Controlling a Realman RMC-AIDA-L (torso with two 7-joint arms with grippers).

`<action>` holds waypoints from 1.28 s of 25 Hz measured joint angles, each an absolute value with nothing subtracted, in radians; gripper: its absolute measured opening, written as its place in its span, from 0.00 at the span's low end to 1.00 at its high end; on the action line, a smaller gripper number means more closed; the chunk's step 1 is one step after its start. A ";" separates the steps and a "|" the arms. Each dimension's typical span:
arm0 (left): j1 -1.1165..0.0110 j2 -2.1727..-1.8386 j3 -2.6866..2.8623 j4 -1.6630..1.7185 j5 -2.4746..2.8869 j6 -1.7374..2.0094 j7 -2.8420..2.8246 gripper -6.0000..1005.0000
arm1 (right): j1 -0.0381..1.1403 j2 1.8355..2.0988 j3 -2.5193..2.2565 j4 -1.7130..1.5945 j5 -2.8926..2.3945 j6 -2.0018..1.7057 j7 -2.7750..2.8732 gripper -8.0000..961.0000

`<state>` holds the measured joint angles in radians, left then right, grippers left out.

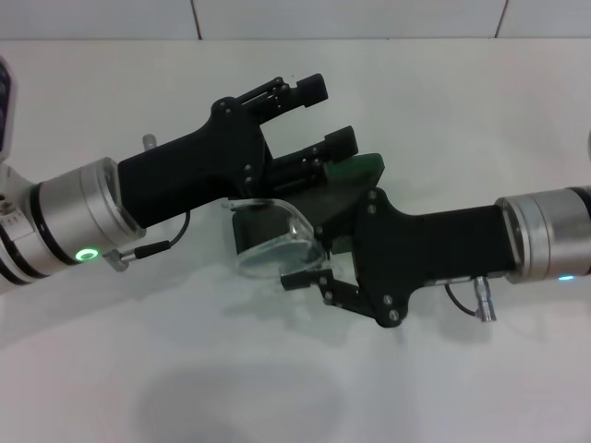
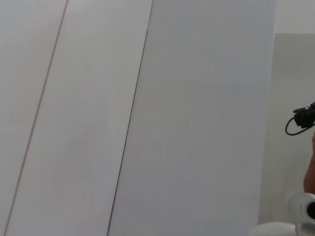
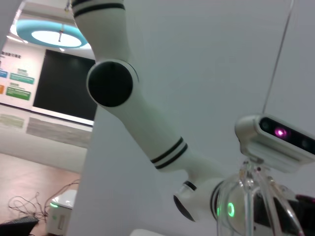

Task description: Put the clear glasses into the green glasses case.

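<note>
In the head view the green glasses case lies open at the table's middle, largely hidden behind both grippers. My left gripper comes in from the left and stands open; its nearer finger overlaps the case in the head view, though I cannot tell if it touches the lid. From the right, my right gripper is shut on the clear glasses, holding them well above the case. In the right wrist view the clear glasses show close up. The left wrist view shows neither object.
The white table spreads out around the arms, with a wall behind it. The right wrist view looks up at my left arm and its wrist camera. Mostly wall panels appear in the left wrist view.
</note>
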<state>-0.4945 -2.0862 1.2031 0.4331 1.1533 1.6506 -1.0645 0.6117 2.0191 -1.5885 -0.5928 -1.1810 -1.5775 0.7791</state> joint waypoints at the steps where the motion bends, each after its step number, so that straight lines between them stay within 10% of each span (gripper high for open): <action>1: -0.496 -2.086 1.204 0.433 1.154 1.651 -1.064 0.76 | 0.611 2.019 -1.587 -0.593 -1.179 -1.571 0.779 0.18; 32: -0.390 -2.083 0.942 0.425 1.154 1.529 -0.989 0.76 | 0.447 2.020 -1.533 -0.962 -1.451 -1.195 0.861 0.20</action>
